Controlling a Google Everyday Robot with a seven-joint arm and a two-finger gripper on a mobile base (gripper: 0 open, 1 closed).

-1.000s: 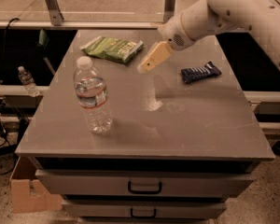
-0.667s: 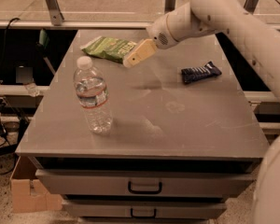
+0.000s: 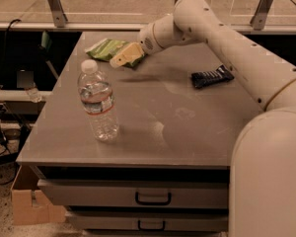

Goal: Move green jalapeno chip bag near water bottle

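Observation:
The green jalapeno chip bag [image 3: 105, 49] lies flat at the far left of the grey table [image 3: 187, 132]. My gripper [image 3: 122, 58] hovers right over the bag's right end, with its cream fingers pointing left. The water bottle [image 3: 98, 102] stands upright at the front left of the table, clear with a white cap and a white-and-red label band. It stands well in front of the bag and the gripper.
A dark blue striped snack wrapper [image 3: 211, 76] lies at the right of the table, under my arm. Drawers [image 3: 153, 197] sit below the table front. A cardboard box [image 3: 27, 206] stands on the floor at the left. A tiny bottle [image 3: 33, 94] sits on the left ledge.
My gripper has swung left from the middle of the table to the chip bag's right end. The bag, bottle and wrapper have not moved.

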